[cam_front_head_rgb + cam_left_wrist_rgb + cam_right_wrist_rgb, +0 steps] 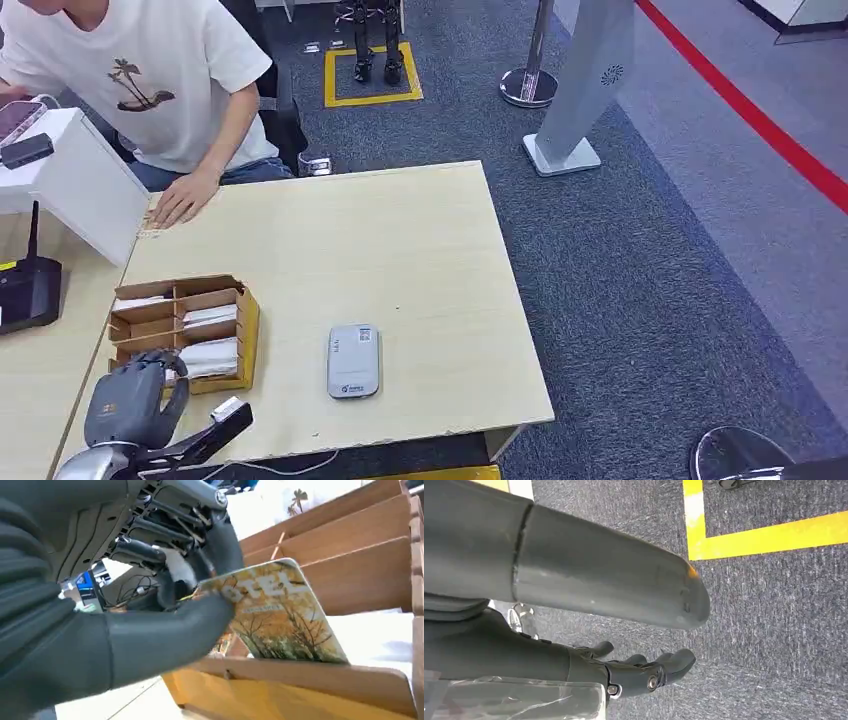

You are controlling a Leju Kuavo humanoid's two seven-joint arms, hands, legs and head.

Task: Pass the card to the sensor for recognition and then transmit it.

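The left hand (165, 580) has hold of a card (280, 615), with the thick thumb pressed on one side and the dark fingers (220, 545) on the other. The card is yellow and green, with trees and big pale letters on it. It sits tilted over the wooden box (245, 325), and its far edge dips behind the box's front wall. The box is split into little rooms, and white cards (210, 355) lie in them. In the head view the left hand is at the near corner of the box, at the left part of the table (420, 240). The grey sensor (353, 361) lies flat on the table, a little way to the right of the box, and nothing touches it. The right hand (634, 672) hangs over the grey carpet (774, 610) near a yellow line (769, 535). Its fingers are loose and apart, and it holds nothing. A person in a white shirt (150, 70) sits at the far side of the table, with one hand (183, 197) flat on the far left corner. A black box with a thin stick on top (28, 285) sits on the next desk to the left.
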